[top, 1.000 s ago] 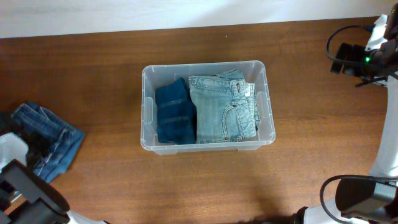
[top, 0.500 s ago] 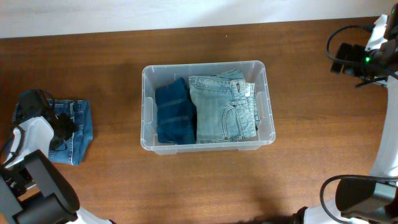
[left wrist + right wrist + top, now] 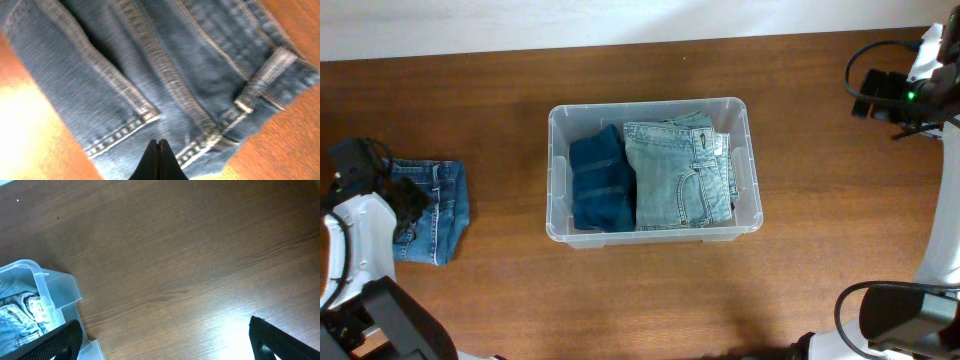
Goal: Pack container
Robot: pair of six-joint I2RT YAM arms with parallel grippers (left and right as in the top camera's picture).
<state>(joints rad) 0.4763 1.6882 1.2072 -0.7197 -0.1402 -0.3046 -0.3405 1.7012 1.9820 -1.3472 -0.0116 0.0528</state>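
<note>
Finds the clear plastic container at the middle of the wooden tabletop, packed with a folded dark-blue pair of jeans pressed against a lighter, faded pair (white tag showing near the far right corner). Sees a third folded pair of jeans lying flat on the tabletop well to the container's left, with the left fingers pressed together just over its stitched hem. Shows the right fingers spread wide above the wood, holding nothing, the container's corner at the edge of their view.
</note>
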